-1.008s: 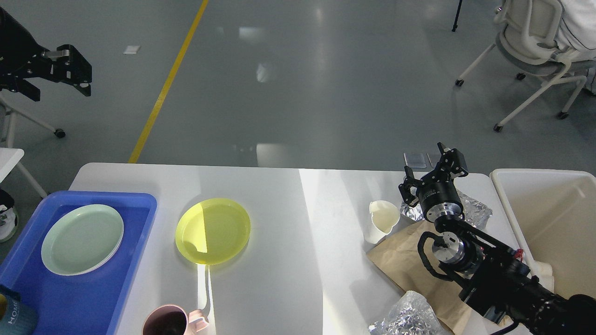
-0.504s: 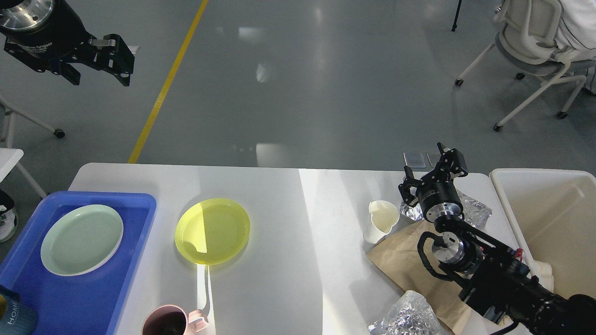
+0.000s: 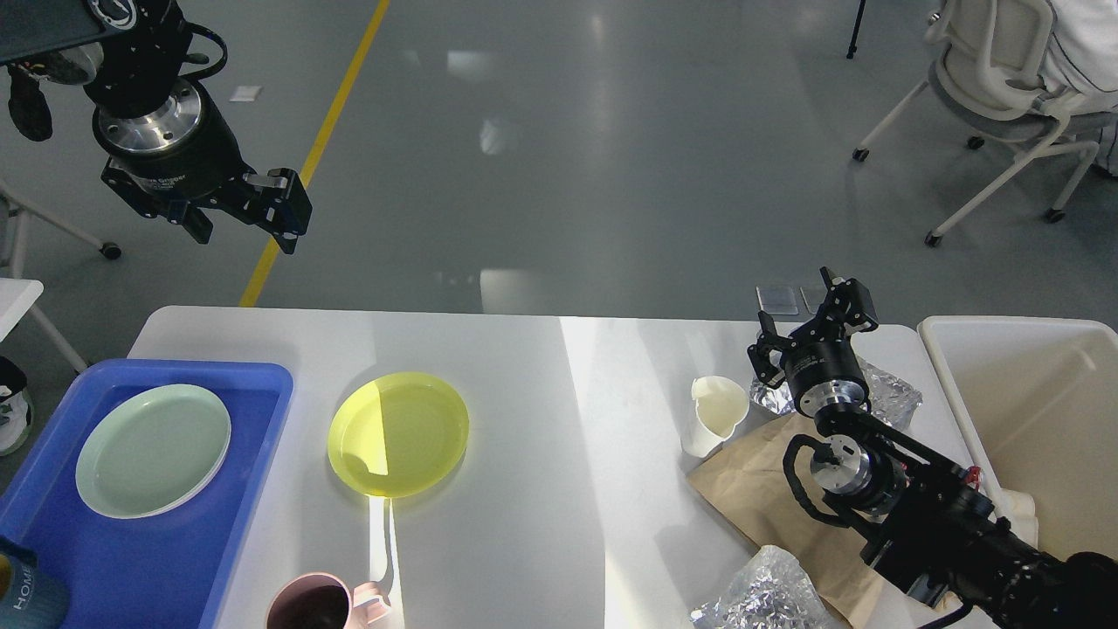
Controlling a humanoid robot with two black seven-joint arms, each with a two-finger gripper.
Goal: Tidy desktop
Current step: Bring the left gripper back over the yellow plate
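Swinging inward, left claw now hangs open beyond the desktop.

A robotics test hall: the white bench stood on a glossy grey industrial floor marked with a yellow safety line, a wheeled office chair parked beyond it, tableware staged in a blue tray.

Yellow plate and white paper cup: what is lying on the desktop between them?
Nothing: the head view shows bare desktop between yellow plate and white paper cup.
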